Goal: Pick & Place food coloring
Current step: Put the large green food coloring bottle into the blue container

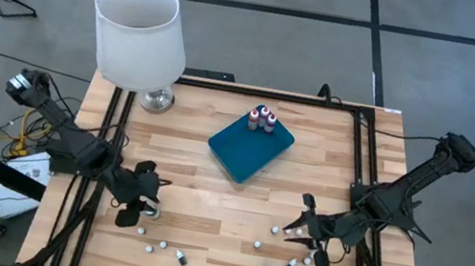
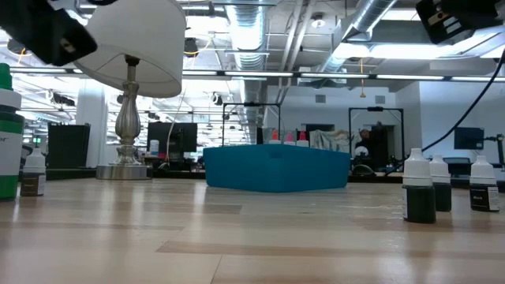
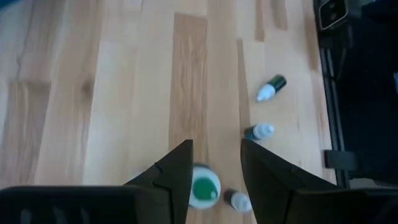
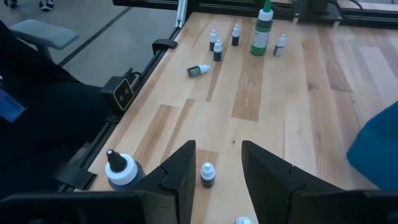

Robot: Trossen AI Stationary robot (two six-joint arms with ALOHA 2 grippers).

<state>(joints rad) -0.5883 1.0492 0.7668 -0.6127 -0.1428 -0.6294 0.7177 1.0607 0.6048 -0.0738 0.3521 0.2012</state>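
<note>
Pick step: left gripper (image 3: pixel 214 165), jaws open, poised over a green-capped bottle (image 3: pixel 204 188) at the table's near-left; right gripper (image 4: pixel 217 165), also open, over a small bottle (image 4: pixel 208 175); next needs descent and closing.

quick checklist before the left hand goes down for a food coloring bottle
1. Left hand fingers open: ok.
2. Green-topped bottle lined up in the gap between them: ok.
3. Neighbouring small bottle clear of the finger: not ok, it sits close beside.
4. Teal tray has bare floor left beside its three red-topped bottles: ok.
5. Right hand away from the left side: ok.
6. Height above the wood: still well up.
</note>
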